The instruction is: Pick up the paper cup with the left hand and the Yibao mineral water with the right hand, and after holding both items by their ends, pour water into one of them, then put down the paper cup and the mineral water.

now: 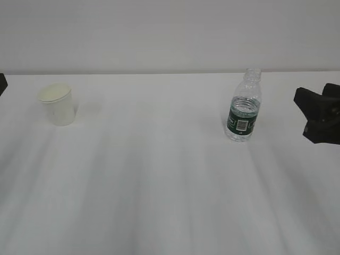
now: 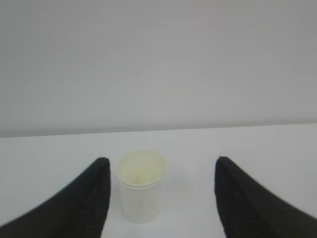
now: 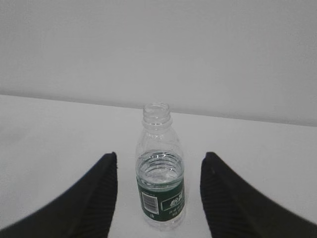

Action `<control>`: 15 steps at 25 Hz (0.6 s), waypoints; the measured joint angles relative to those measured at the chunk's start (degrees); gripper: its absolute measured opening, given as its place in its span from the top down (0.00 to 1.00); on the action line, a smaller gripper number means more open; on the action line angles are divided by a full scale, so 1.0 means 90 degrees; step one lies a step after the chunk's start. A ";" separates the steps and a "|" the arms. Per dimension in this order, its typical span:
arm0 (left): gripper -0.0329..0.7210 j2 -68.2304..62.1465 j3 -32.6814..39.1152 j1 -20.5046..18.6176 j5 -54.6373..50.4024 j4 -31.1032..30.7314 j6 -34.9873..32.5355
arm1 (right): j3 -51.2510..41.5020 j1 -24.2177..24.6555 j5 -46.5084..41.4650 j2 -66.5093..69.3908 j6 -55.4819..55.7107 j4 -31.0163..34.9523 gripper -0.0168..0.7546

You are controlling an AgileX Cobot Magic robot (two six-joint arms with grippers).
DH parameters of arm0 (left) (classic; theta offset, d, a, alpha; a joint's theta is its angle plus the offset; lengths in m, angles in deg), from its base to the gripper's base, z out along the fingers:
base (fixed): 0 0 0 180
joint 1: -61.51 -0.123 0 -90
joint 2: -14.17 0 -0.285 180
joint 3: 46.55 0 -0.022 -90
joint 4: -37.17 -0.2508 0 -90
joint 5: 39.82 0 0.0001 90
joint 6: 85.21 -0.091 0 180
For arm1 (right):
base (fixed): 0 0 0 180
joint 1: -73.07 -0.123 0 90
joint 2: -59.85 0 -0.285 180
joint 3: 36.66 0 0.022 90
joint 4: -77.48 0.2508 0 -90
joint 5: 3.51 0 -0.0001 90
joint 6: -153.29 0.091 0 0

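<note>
Two task items are seen upright and well apart on the white counter (image 1: 159,186): the paper cup (image 1: 57,104) at the left and the Yibao mineral water (image 1: 243,106), uncapped, at the right. The left claw (image 2: 158,198) is open but closing, with the cup standing ahead of its fingers, untouched, nearer the left one. The right claw (image 3: 158,193) is likewise spread, empty, the bottle standing ahead of its fingers.

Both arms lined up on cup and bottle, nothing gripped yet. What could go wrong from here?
1. The Yibao mineral water has no cap and holds water; a knock from the right gripper could tip and spill it.
2. The paper cup sits off-centre, nearer one side of the left gripper; closing may push it sideways.
3. The cup looks thin; a hard squeeze could crush it.
</note>
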 joint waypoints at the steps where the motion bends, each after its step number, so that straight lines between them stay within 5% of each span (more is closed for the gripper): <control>1: 0.33 -0.0066 0.0000 0.0000 0.0107 0.0000 0.0015 | -0.0040 0.0000 0.0234 0.0122 0.0010 -0.0011 0.45; 10: 0.33 -0.0354 0.0000 0.0000 0.0706 -0.0529 0.0356 | -0.0316 0.0000 0.2616 0.2107 0.0367 -0.0149 0.45; 15: 0.33 -0.0350 0.0000 0.0000 0.1108 -0.0610 0.0398 | -0.0356 0.0000 0.2863 0.3071 0.0431 -0.0247 0.45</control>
